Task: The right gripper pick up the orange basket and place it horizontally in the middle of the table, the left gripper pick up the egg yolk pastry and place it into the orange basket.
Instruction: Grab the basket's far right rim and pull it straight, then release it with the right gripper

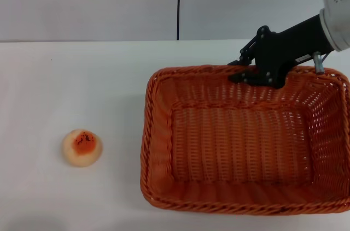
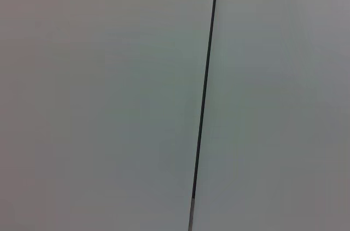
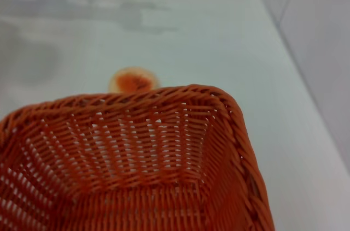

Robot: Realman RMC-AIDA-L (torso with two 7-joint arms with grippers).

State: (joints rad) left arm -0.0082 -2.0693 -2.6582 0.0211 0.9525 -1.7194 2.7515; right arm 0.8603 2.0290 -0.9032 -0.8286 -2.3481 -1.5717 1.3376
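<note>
While the egg yolk pastry (image 1: 82, 147) lies apart on the table (image 1: 65, 78), the right gripper (image 1: 246, 70) seemingly clasps the orange basket (image 1: 158, 132) by its far rim.

The right gripper (image 1: 244, 70) grips the orange basket's (image 1: 246, 139) far rim; the egg yolk pastry (image 1: 82, 147) sits apart.

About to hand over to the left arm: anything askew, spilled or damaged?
Nothing stands out. The orange basket sits upright and empty, the right gripper at its far rim. The egg yolk pastry lies intact on the table.
</note>
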